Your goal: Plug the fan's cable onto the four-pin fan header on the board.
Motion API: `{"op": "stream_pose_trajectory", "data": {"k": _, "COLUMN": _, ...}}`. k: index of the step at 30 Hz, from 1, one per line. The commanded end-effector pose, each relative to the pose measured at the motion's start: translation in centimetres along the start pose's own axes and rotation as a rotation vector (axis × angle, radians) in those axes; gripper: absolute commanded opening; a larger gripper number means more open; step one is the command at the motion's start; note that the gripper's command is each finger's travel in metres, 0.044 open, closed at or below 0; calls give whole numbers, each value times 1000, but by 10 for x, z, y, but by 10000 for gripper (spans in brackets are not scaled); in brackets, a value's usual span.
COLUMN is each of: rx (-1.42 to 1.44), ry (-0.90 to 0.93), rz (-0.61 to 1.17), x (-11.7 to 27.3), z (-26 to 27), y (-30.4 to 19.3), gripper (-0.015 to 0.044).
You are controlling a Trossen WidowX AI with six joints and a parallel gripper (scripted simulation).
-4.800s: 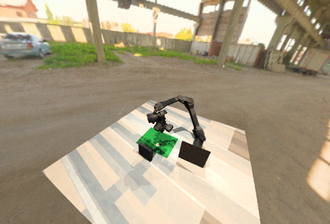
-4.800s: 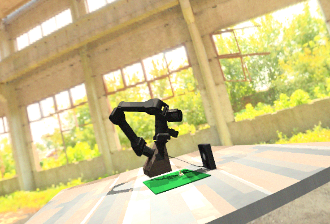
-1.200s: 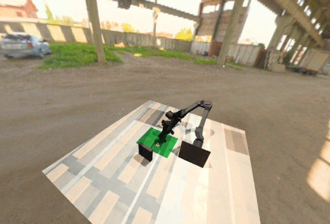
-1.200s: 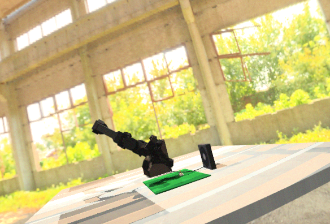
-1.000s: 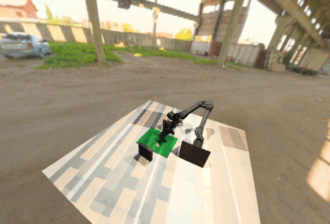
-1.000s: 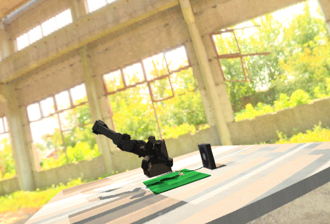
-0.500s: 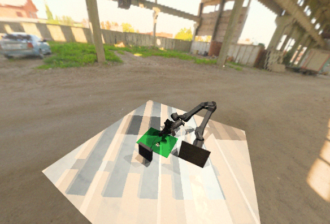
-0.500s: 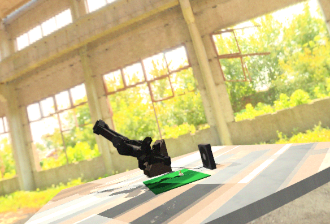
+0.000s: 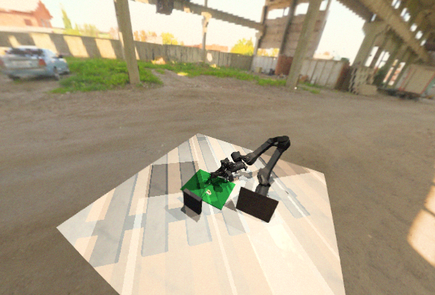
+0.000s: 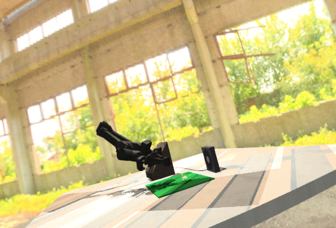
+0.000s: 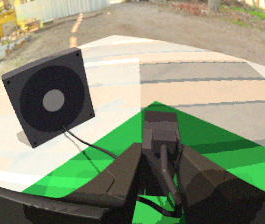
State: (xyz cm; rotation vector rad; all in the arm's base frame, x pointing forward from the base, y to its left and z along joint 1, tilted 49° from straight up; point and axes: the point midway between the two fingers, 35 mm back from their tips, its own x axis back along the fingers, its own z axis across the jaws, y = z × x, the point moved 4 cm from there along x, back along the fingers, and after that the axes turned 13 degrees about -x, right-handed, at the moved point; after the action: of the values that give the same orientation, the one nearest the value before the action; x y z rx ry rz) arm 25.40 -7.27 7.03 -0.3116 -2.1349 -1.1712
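My gripper (image 9: 211,179) (image 10: 169,161) (image 11: 157,151) is shut on the fan's dark plug (image 11: 161,131), which sticks out past the fingertips with its cable (image 11: 97,148) bending back between and beside the fingers. The gripper is tilted, above the green board (image 9: 220,202) (image 10: 202,178) (image 11: 129,131). A small pale header (image 9: 208,192) (image 10: 184,176) stands on the board, apart from the gripper and nearer the fan in the top view. The header does not show in the wrist view. The black fan (image 9: 192,202) (image 10: 210,159) (image 11: 53,100) stands upright beside the board.
A large dark upright panel (image 9: 257,205) (image 10: 167,152) stands beside the board, near the arm's base. The fan's cable runs low across the board's edge. The board and panel rest on a pale striped table (image 9: 176,261) (image 10: 274,178).
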Motion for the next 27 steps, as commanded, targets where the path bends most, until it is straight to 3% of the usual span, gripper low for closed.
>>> {"op": "stream_pose_trajectory", "data": {"k": 1, "rx": 47, "ry": -20, "rz": -56, "x": 5, "z": 1, "y": 1, "gripper": 0}}
{"op": "stream_pose_trajectory", "data": {"k": 27, "rx": 86, "ry": -42, "rz": -96, "x": 13, "z": 5, "y": 8, "gripper": 0}}
